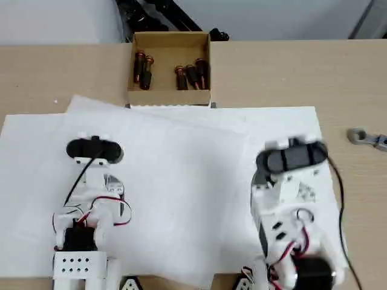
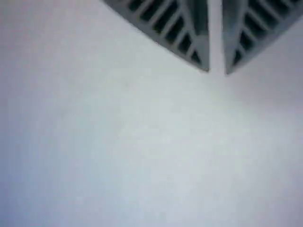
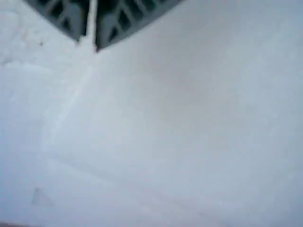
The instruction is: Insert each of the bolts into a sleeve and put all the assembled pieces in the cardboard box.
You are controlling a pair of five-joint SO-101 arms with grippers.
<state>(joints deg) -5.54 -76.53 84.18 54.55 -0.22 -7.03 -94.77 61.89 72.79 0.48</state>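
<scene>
Five sleeved bolts (image 1: 191, 75) lie in the cardboard box (image 1: 171, 96), high view; wrist views: left gripper (image 2: 217, 72), right gripper (image 3: 87, 45) clenched empty above white paper (image 1: 193, 181).

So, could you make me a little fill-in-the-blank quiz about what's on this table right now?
1. The cardboard box holds ____ copper-coloured pieces.
2. The sheets spread under both arms are ____ in colour.
3. The left gripper and the right gripper are both ____, with nothing held.

Missing words: five; white; shut.
</scene>
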